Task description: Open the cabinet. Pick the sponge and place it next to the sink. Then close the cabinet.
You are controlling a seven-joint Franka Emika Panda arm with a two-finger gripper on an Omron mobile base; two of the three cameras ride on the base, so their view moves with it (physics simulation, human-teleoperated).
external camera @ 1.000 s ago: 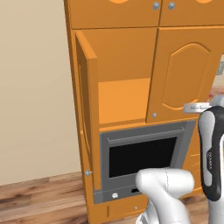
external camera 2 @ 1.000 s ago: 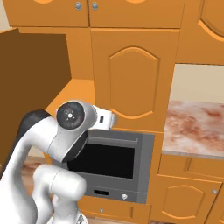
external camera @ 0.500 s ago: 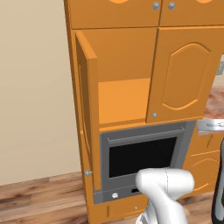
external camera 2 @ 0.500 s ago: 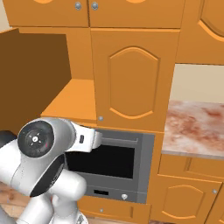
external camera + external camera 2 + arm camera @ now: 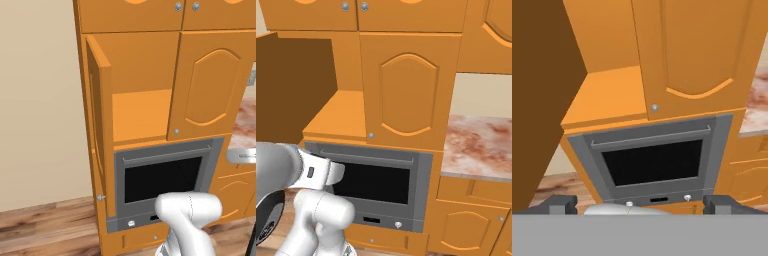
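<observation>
Orange cupboard, left base view: the cabinet (image 5: 150, 95) is standing with its left door (image 5: 100, 125) swung out edge-on and its right door (image 5: 207, 90) shut; the bare shelf (image 5: 140, 112) is showing, with no sponge on the part that is lit.
Arm, left base view: a white elbow (image 5: 187, 215) is rising at the bottom edge, bending low in front of the oven (image 5: 162, 175).
Right base view: the open door (image 5: 291, 90) is hanging as a dark brown slab at the left, the shelf (image 5: 338, 115) is lying bare beside it, and the arm (image 5: 301, 172) is crossing low from the left with its forearm pointing toward the oven (image 5: 376, 182); the marbled counter (image 5: 478, 147) is lying off to the right.
Hand view: the gripper (image 5: 640, 204) is sitting low with its fingertips (image 5: 562, 204) spread wide, holding nothing, looking down at the oven (image 5: 654, 160) and the shelf (image 5: 612, 95) above it.
Sponge: I cannot tell where it is; probably it is lying behind the shut right door (image 5: 699, 55).
Doing the step well: the hand is sitting above the shelf's level and tipped down, so it is needing to turn level before reaching in; opening the right door by its knob (image 5: 655, 107) is likely needed first.
</observation>
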